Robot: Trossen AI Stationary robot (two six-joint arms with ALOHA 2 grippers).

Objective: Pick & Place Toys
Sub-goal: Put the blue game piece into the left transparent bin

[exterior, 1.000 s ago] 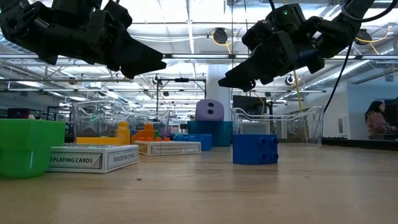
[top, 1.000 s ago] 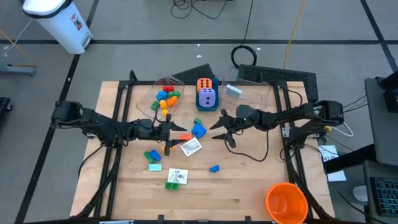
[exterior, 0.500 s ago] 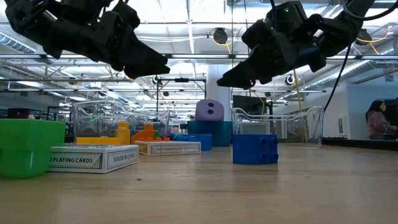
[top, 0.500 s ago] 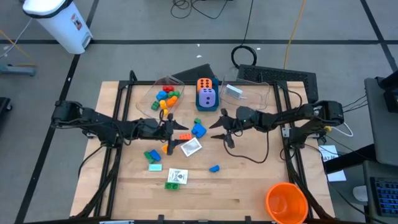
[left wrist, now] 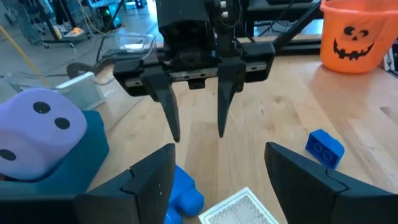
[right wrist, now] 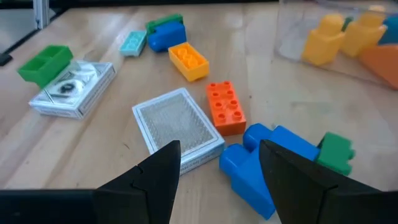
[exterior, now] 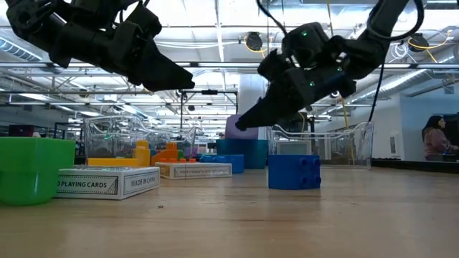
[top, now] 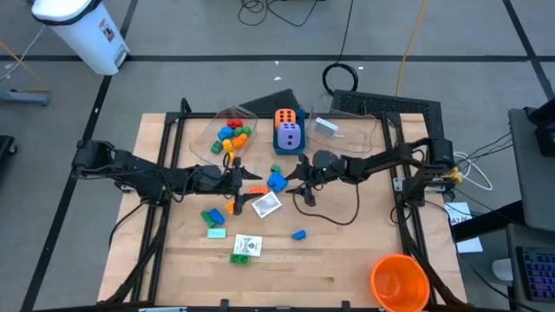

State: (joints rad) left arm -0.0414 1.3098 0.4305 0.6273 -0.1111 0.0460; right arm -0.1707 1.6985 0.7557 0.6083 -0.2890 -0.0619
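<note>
Hovering right pincer open, blue brick just beside, empty

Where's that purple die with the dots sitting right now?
In the high view, the purple die sits at the table's far edge near the middle, touching the orange die behind it, between the two clear tubs.

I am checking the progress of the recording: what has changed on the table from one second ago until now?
The right gripper moved toward the table's middle, nearer the blue brick and the left gripper, and sank a little in the low view. Its jaws are open and hold nothing. The left gripper barely shifted, its jaws open and empty too. The bricks, the card packs, the dice and the orange cup stayed in place.
</note>
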